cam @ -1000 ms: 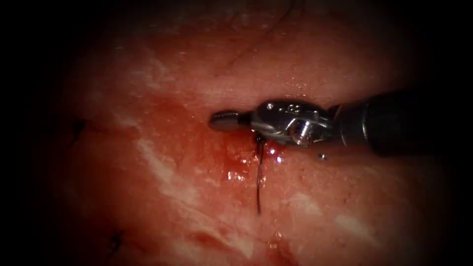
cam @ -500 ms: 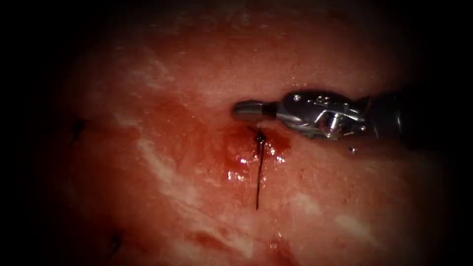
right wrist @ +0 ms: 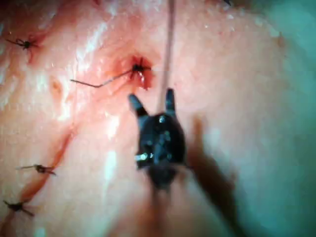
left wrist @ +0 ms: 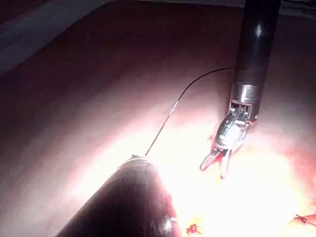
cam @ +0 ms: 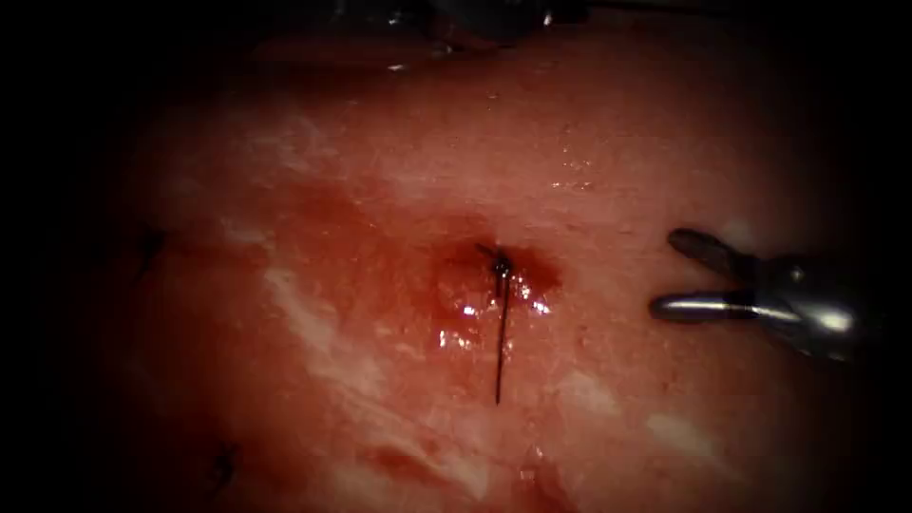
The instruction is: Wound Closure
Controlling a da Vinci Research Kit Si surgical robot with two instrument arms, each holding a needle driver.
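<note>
Endoscope view: right arm's tool [cam: 686, 275] sits at the right edge of the frame, jaws spread wide, nothing between them. One second ago it lay with jaws together just above the knot at frame centre; half a second ago it was already further right; now it stands well apart from the knot.

Right wrist view: same tool [right wrist: 152, 103], both jaws parted in a V, empty, tips near the knot [right wrist: 139, 67] but not touching it. A pale strand of thread [right wrist: 169, 44] runs from the gap between the jaws toward the far edge of the tissue; cannot tell if it touches either jaw.

Left wrist view: right arm's tool [left wrist: 214, 168] seen hanging from its dark shaft, jaws apart, over brightly lit tissue [left wrist: 89, 98]. Left arm's own shaft [left wrist: 133, 202] fills the near foreground; its tool is hidden, so I cannot tell its state. A thin dark thread [left wrist: 182, 96] arcs from the left shaft's end toward the right shaft.

Knot [cam: 501, 262] at centre of the endoscope frame, in a wet patch of red fluid [cam: 465, 294], with a cut end of thread [cam: 501, 342] lying straight down toward the lower frame. Tissue [cam: 332, 171] pale pink around it. Older stitches [right wrist: 22, 43] show in the right wrist view. No needle made out.
</note>
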